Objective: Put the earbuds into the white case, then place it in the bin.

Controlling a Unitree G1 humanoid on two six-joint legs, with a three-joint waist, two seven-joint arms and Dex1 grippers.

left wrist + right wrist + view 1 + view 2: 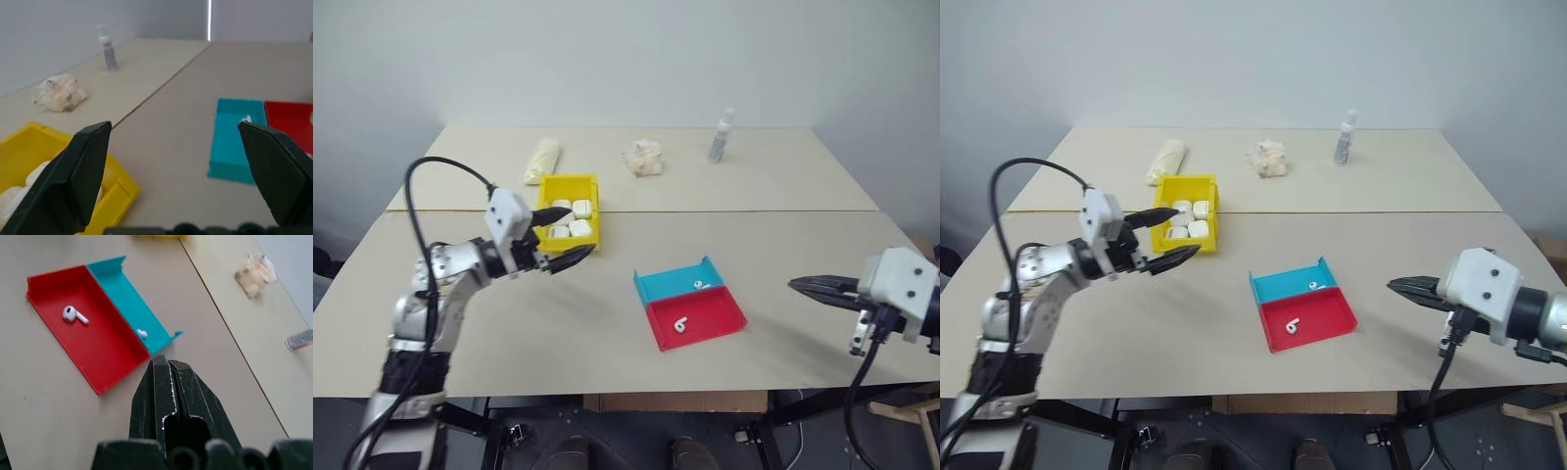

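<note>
Two tiny glossy white earbuds [680, 324] lie in a shallow red-and-blue tray [717, 325], one per half. Several white cases [580, 227] sit in the bright yellow plastic bin [588, 186] on the beige tabletop [803, 166] before a pale wall. The left gripper [560, 238] gapes wide and empty near the bin; the right gripper [818, 286] is closed and empty

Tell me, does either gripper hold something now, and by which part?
Nothing is held. The left gripper has its jaws open and empty beside the yellow bin; the right gripper has its jaws shut on nothing.
</note>
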